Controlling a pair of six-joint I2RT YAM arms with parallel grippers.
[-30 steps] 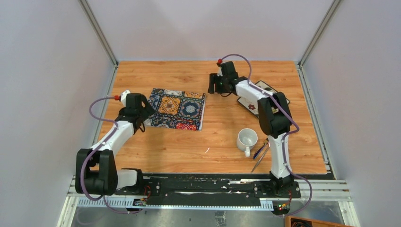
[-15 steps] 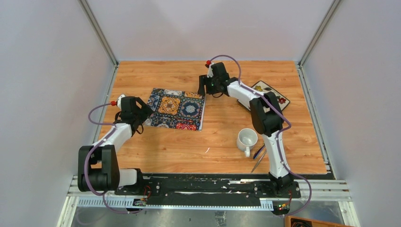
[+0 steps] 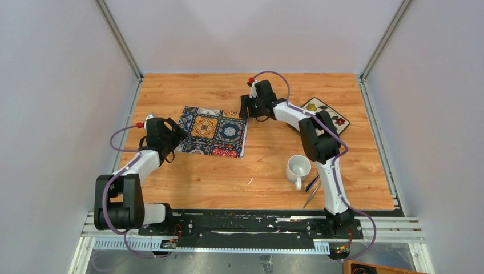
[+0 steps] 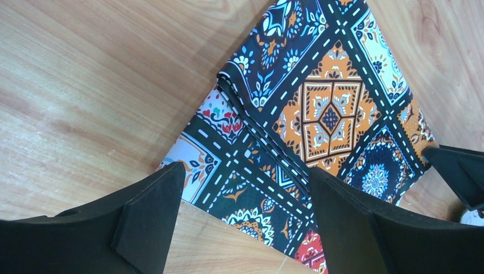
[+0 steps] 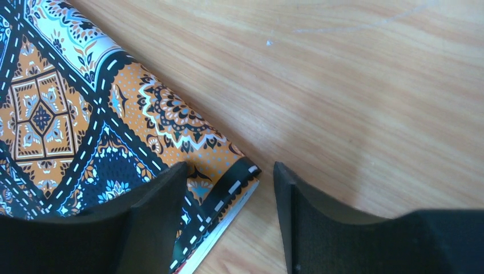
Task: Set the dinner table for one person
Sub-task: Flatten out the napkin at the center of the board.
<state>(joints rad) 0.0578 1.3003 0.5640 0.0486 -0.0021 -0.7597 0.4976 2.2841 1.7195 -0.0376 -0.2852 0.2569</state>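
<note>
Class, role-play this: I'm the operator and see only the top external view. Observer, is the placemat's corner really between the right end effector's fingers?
Observer: Yes. The far right corner of the placemat sits between the open fingers of the right end effector, unpinched.
Operator: Is that corner flat?
Observer: No, its edge is folded over, a pale layer showing beneath.
Operator: And the left side?
Observer: The open fingers of the left end effector frame the placemat's left edge, where stacked fold layers show.
</note>
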